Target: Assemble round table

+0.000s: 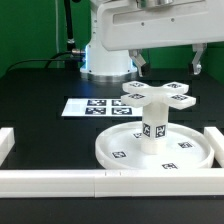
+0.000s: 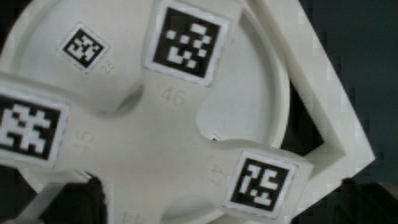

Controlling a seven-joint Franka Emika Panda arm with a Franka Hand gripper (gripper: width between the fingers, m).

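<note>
The post (image 1: 153, 131) is standing in the disc (image 1: 155, 150) at lower centre; the cross piece (image 1: 157, 94) is sitting on top of the post. The end effector's fingers are visible: open.

one round disc (image 1: 155, 148), one cylinder post (image 1: 153, 123) standing on it, one cross-shaped piece (image 1: 156, 94), one marker board (image 1: 93, 106), border rails (image 1: 60, 181) in several sections

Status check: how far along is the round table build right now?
Done: the post stands upright in the middle of the round disc. Now: the cross-shaped piece sits at the post's top under the arm; the gripper's open fingers are visible above it. Left: whether the cross is fully seated can't be told.
</note>
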